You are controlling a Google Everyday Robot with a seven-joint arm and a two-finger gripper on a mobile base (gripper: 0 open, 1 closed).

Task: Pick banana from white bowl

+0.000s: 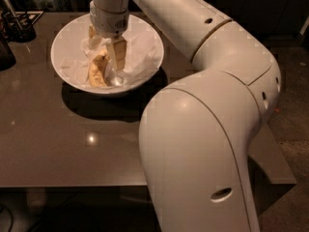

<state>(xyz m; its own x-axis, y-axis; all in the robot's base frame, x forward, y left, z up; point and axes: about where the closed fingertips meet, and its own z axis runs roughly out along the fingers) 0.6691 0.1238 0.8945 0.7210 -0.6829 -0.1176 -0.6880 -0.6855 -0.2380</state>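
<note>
The white bowl (65, 69) stands on the dark table at the back left. The yellow, brown-speckled banana (97, 71) lies inside it on crumpled white paper (141, 52). My gripper (105, 50) reaches straight down into the bowl from above. Its fingers are apart, the right finger (119, 56) beside the banana's upper end and the left finger partly hidden behind the gripper's body. The banana still rests in the bowl.
A dark holder with utensils (18, 27) and another dark object (5, 54) stand at the table's left edge. My large white arm (203, 144) fills the right foreground and hides the table there. The table's front edge (72, 183) runs below.
</note>
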